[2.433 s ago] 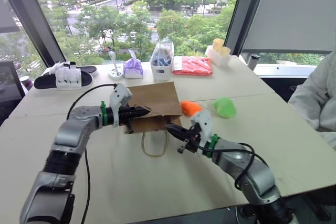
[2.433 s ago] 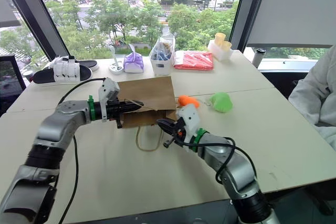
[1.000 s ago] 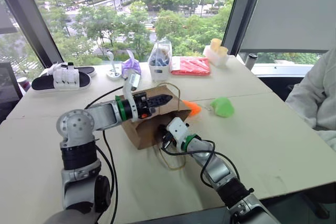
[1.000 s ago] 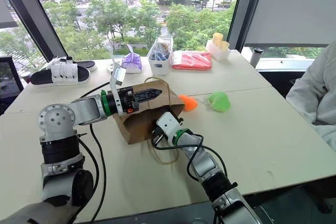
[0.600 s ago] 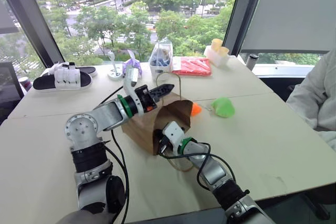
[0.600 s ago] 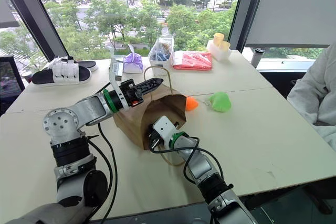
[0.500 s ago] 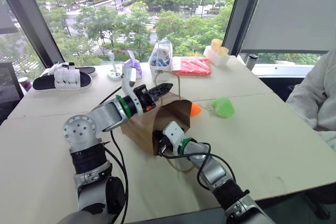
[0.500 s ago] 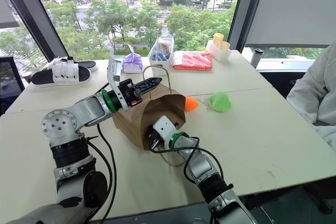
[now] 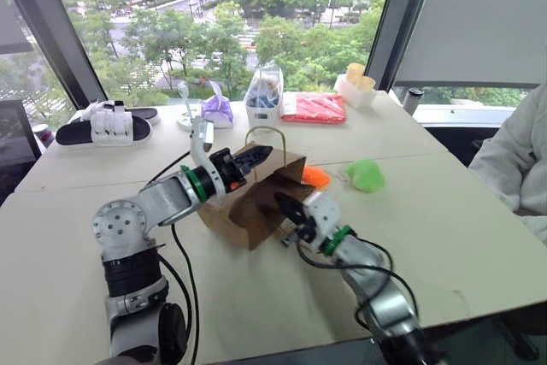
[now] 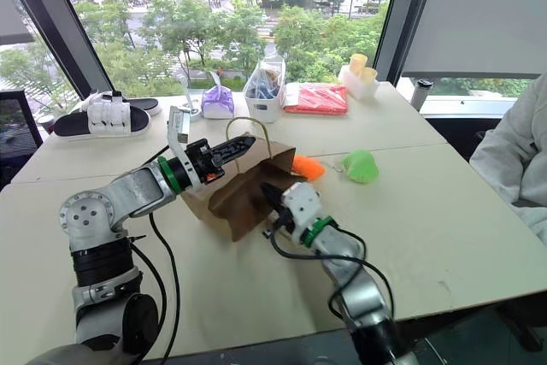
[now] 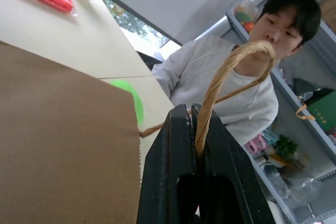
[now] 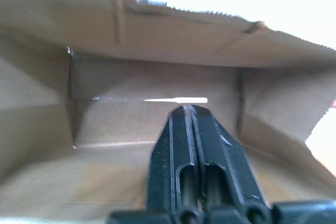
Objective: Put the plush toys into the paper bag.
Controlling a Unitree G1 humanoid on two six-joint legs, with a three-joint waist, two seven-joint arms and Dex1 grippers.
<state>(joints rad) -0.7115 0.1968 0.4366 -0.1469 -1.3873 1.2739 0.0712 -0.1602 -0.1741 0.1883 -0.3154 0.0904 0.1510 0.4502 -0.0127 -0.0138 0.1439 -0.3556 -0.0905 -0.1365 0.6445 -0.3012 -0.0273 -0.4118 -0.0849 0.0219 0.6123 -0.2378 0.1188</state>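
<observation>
Two plush toys, orange and green, lie mid-counter beyond the paper bag. The left tool pinches the bag's handle; the right tool, clenched empty, sits at the bag's mouth.

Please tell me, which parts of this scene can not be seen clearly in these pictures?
- Orange toy: head views, partly hidden behind the paper bag.
- Green toy: left wrist view, mostly covered by the bag's wall.
- Bag's lower handle: head views, hidden by the right gripper.
- Contents of the clear bag: too small to identify.
</observation>
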